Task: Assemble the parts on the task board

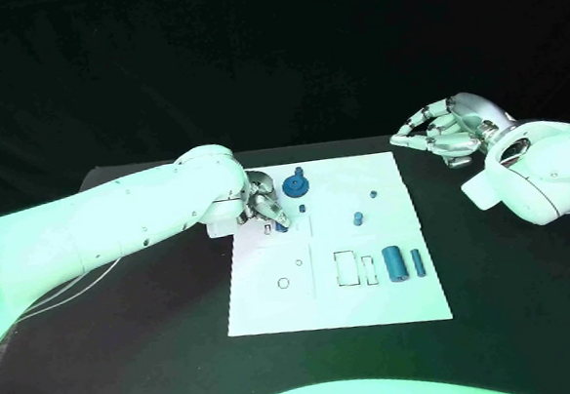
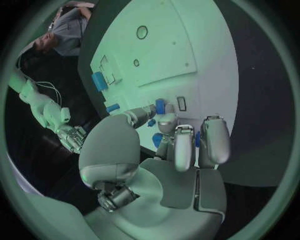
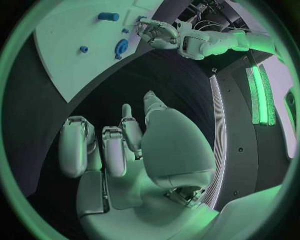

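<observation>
Plainly early going: the left hand [image 1: 261,208] is down on the task board [image 1: 336,303], fingers pinching a small blue part [image 2: 160,106]; a gear [image 1: 297,189] sits just beyond it; two cylinders [image 1: 396,263] and a peg [image 1: 358,218] lie loose farther off, recesses unfilled; the right hand [image 1: 443,132] hovers off-board, curled, holding nothing.

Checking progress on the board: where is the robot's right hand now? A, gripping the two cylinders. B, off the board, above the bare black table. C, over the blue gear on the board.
B: the right hand hangs beyond the task board's edge, fingers curled, holding nothing.
</observation>
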